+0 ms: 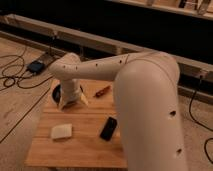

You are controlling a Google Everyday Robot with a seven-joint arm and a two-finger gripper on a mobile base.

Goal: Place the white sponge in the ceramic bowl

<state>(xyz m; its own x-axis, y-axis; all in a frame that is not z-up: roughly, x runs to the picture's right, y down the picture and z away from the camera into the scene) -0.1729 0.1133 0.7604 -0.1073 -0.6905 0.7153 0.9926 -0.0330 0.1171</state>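
Observation:
The white sponge (61, 131) lies flat on the front left of the wooden table (80, 150). Only a dark sliver of the ceramic bowl (56, 93) shows at the table's back left, the rest hidden behind the wrist. My gripper (73, 102) hangs over the table's back left, right beside the bowl and a hand's width behind the sponge. Its pale fingers (63, 105) point down and stand apart, open, with nothing between them.
A black phone (108, 128) lies right of the sponge near the table's middle. A thin reddish object (102, 91) lies at the back. My big white arm (150, 110) covers the table's right side. Cables and a box (36, 66) lie on the floor at left.

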